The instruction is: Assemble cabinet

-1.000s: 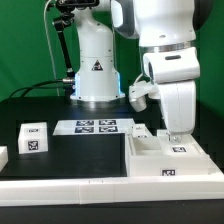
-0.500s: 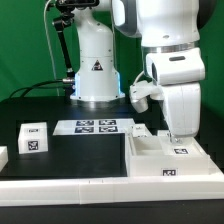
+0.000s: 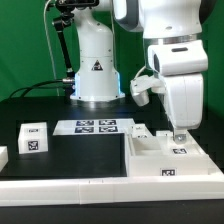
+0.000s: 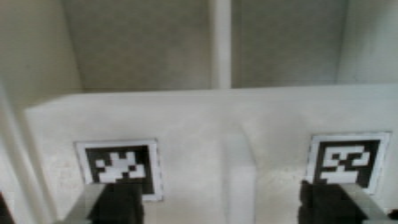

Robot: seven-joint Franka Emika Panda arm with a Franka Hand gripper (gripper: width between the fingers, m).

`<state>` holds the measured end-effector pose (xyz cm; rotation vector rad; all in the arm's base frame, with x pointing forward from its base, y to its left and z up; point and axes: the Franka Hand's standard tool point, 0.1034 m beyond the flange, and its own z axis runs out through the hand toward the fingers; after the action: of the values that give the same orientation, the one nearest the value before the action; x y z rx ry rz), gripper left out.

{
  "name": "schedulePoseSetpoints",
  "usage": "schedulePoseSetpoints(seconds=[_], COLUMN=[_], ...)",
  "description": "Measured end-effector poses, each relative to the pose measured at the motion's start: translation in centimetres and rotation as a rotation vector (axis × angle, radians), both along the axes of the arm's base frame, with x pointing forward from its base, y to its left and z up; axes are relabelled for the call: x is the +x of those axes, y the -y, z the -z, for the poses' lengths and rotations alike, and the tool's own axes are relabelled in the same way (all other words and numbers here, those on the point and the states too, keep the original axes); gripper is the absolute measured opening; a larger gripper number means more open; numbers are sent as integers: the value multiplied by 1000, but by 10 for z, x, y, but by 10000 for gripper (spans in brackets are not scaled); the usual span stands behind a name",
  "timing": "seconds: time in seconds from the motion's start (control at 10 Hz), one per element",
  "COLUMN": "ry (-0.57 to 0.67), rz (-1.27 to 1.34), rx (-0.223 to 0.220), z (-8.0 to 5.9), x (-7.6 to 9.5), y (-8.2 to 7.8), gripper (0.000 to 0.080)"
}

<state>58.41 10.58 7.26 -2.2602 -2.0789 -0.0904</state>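
Note:
The cabinet [image 3: 165,160] is the big white box shell at the exterior view's right, lying near the front edge, with tags on its faces. My gripper [image 3: 179,137] hangs straight down over its far right part, fingertips at or just above the top surface. In the wrist view the gripper [image 4: 222,206] is open. Its two dark fingers [image 4: 116,205] stand wide apart over a white cabinet surface [image 4: 231,120] with two square tags [image 4: 121,165]. Nothing is held between them.
A small white cube with a tag [image 3: 33,138] sits at the exterior view's left, with another white part [image 3: 3,156] at the left edge. The marker board [image 3: 97,126] lies mid-table. The white robot pedestal [image 3: 95,70] stands behind. A white ledge [image 3: 60,190] runs along the front.
The arm has shifted a little toward the exterior view's right over the cabinet. The cabinet and loose parts have not moved.

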Motion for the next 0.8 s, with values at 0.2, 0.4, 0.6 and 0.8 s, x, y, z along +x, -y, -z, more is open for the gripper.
schedulePoseSetpoints(seconds=[0.2, 0.4, 0.6, 0.8], ry=[35, 74, 94, 86], rz=[8, 46, 58, 30], rx=[-7, -13, -29, -39], z=[-9, -19, -26, -21], x=[-15, -36, -69, -95], y=[6, 16, 25, 31], gripper=[725, 776, 795, 797])
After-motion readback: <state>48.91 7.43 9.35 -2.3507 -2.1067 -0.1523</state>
